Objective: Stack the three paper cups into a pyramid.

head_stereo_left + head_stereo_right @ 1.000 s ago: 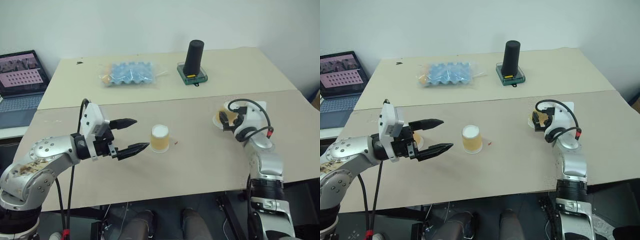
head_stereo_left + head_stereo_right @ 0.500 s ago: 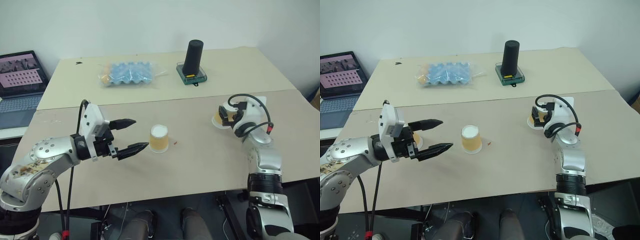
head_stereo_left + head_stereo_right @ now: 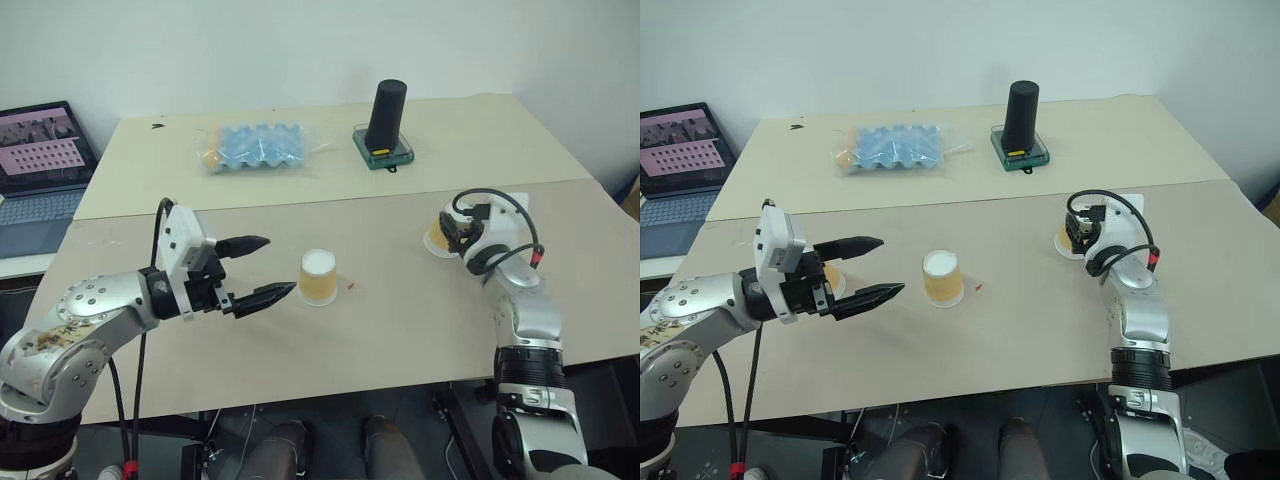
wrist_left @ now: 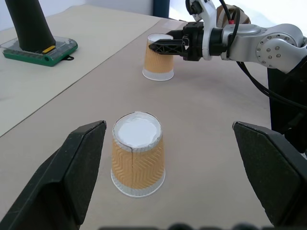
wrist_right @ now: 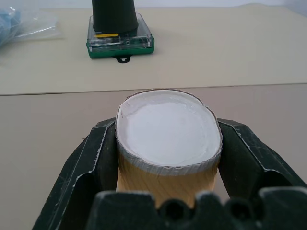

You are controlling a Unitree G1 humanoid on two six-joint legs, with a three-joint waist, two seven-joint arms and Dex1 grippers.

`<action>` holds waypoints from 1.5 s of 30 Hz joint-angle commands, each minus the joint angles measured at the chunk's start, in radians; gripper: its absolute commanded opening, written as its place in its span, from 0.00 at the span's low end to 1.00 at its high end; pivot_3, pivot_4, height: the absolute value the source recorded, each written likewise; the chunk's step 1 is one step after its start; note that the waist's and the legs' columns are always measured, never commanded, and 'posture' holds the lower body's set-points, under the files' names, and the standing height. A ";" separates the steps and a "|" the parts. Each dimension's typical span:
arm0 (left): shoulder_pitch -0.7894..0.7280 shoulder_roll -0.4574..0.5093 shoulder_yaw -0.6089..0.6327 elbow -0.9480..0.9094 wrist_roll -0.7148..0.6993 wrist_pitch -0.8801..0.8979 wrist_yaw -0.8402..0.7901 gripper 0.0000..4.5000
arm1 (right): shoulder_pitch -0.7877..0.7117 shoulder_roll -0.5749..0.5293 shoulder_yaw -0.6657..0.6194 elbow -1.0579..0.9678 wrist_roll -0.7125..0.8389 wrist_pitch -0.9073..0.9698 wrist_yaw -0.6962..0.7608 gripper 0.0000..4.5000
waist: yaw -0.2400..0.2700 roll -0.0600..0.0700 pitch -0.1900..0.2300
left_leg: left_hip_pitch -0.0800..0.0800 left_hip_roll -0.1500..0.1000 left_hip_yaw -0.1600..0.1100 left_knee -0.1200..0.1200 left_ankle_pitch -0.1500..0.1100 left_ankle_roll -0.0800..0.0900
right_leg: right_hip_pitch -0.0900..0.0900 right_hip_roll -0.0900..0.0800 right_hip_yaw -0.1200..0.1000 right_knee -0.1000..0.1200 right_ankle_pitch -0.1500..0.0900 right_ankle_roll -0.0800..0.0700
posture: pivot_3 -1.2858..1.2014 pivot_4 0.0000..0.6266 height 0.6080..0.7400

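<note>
Three orange-tan paper cups stand upside down on the near table. The middle cup [image 3: 318,278] stands just ahead of my left gripper [image 3: 281,265], which is open and level, its fingertips just short of the cup [image 4: 138,153] without touching it. A second cup [image 3: 832,277] peeks out behind the left gripper's body, mostly hidden. At the right, my right gripper [image 3: 452,234] is shut on the third cup [image 5: 168,139], and the black fingers [image 5: 91,158] press its sides so the rim looks oval. That cup [image 4: 159,57] rests on the table.
On the far table stand a tall black cylinder [image 3: 386,112] on a green base and a blue egg tray [image 3: 255,147] in clear plastic. A laptop [image 3: 40,160] sits off the table's left side. A seam runs between the two tables.
My right gripper has closed on the right cup and shifted slightly towards it. The left arm and the middle cup have not moved.
</note>
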 commanded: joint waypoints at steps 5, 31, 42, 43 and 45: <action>-0.009 0.007 0.012 -0.023 -0.006 -0.001 0.005 1.00 | -0.065 -0.170 -0.013 -0.232 0.210 0.055 0.331 0.59 | 0.000 0.001 0.000 | -0.001 0.000 0.000 0.000 -0.003 0.004 | 0.000 0.000 0.000 -0.001 0.000 0.000 | 0.52 0.24 0.91; -0.020 0.017 0.020 -0.032 -0.031 0.018 0.007 1.00 | -0.104 -0.277 0.329 -0.035 0.119 -0.136 0.865 0.59 | 0.001 0.000 0.000 | 0.000 0.005 0.002 0.000 -0.005 0.004 | 0.000 0.003 0.000 -0.002 0.001 -0.002 | 0.52 0.24 0.91; -0.021 0.021 0.022 -0.032 -0.029 0.016 0.017 1.00 | -0.104 -0.214 0.344 -0.054 0.097 -0.121 0.850 0.59 | 0.002 0.000 0.000 | 0.000 0.005 0.002 0.000 -0.005 0.004 | 0.000 0.003 0.000 -0.001 0.001 -0.002 | 0.52 0.24 0.91; -0.022 0.020 0.022 -0.031 -0.030 0.016 0.017 1.00 | -0.104 -0.210 0.346 -0.053 0.095 -0.121 0.850 0.59 | 0.002 0.000 0.000 | 0.000 0.005 0.002 0.000 -0.005 0.004 | 0.000 0.003 0.000 -0.001 0.001 -0.002 | 0.52 0.24 0.91; -0.023 0.020 0.021 -0.030 -0.031 0.017 0.018 1.00 | -0.104 -0.204 0.348 -0.054 0.092 -0.120 0.850 0.59 | 0.002 0.000 0.000 | 0.000 0.005 0.002 0.000 -0.005 0.004 | 0.000 0.003 0.000 -0.001 0.001 -0.002 | 0.52 0.24 0.91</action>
